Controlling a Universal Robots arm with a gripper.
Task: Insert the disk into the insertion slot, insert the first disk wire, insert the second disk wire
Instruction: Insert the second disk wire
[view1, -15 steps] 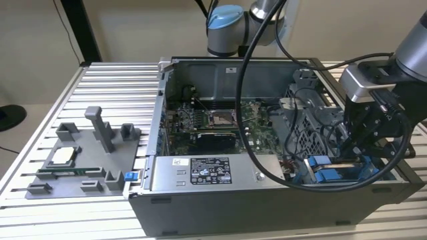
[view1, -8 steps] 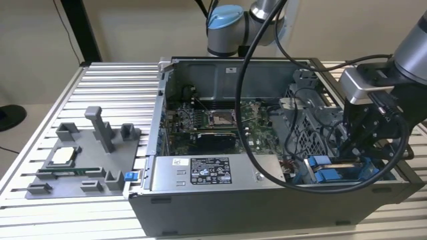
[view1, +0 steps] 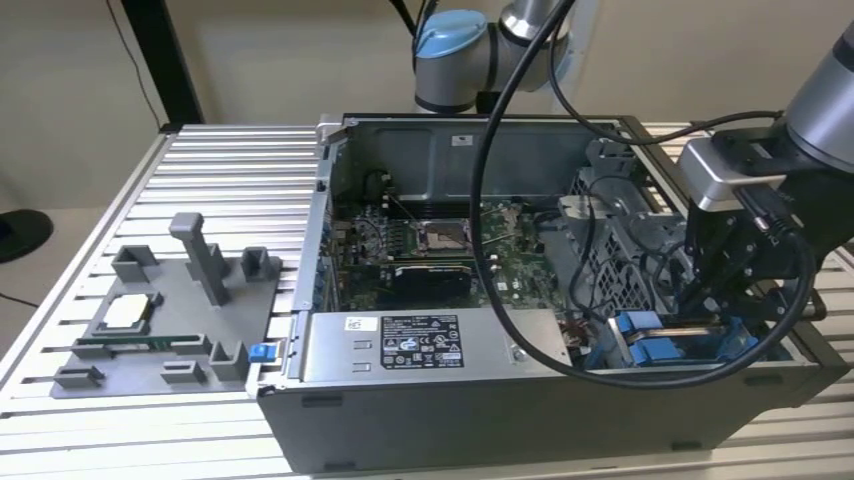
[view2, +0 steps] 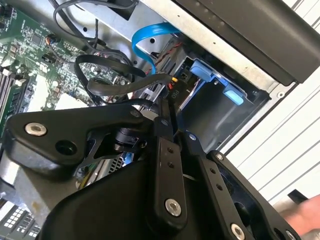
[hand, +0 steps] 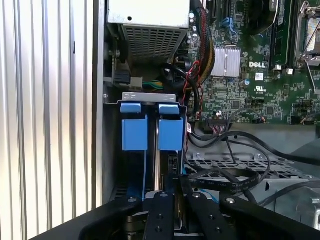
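In the open computer case (view1: 320, 300), two bright blue carrier fronts (hand: 135, 131) (hand: 170, 131) sit side by side in the insertion slot (hand: 149, 95) of the grey drive cage. The disk's metal body is hidden behind them. In the exterior view my gripper (view1: 707, 312) hangs right over those blue carriers (view1: 654, 345). In both wrist views its fingers (view2: 164, 150) stand close together, pinching the thin black connector (view2: 172, 102) of a black flat disk wire (view2: 120, 86). The gripper (hand: 177, 194) holds it just in front of the right-hand carrier. A blue flat cable (view2: 146, 41) loops above the bay.
The grey labelled power-supply box (view1: 414, 345) lies at the case front beside the cage. The motherboard (view1: 427, 240) fills the case floor, with black and coloured cables (hand: 195, 75) crowding the bay. A grey fixture tray (view1: 160, 320) rests on the slatted table at the exterior view's left.
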